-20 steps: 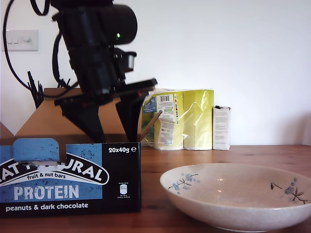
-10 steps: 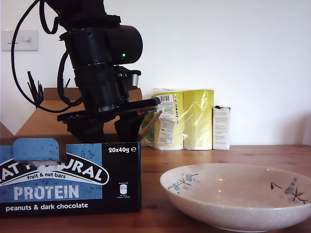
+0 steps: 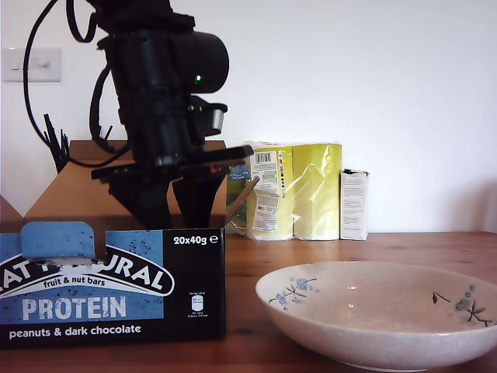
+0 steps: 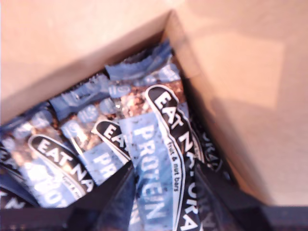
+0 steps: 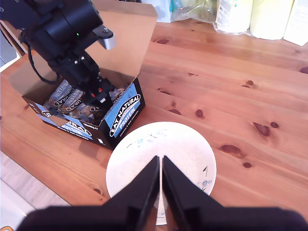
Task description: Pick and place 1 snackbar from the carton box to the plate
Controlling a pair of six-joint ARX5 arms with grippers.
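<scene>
My first claw (image 4: 161, 192) is inside the carton box (image 3: 116, 284), jaws apart w/ one snackbar (image 4: 154, 159) between them, not yet pinched. Risk: bars overlap tightly, so closing could drag a neighbour up or slip off the slick wrapper. Box holds many bars; plate (image 3: 388, 311), at exterior view's right just beside box, is empty. My second claw (image 5: 160, 187) hangs above plate, nearly closed, holding nothing.
</scene>
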